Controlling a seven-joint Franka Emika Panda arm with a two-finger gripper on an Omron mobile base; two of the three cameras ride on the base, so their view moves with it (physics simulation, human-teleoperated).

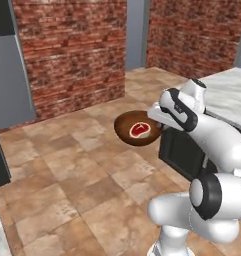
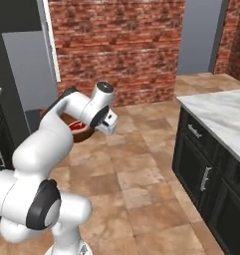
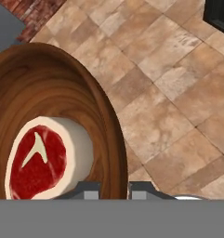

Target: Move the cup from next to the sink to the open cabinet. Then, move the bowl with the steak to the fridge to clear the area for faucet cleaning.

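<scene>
Hand view: my gripper (image 3: 114,188) pinches the bowl (image 3: 92,111) rim, the steak (image 3: 36,162) inside, above the floor (image 3: 169,93).

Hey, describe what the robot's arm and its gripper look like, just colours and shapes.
The arm is made of glossy white, rounded, tube-like segments joined by dark grey to black rings and caps at the joints. It ends in a white blocky hand. The gripper has two small dark grey, squared fingers. No cables are visible.
</scene>
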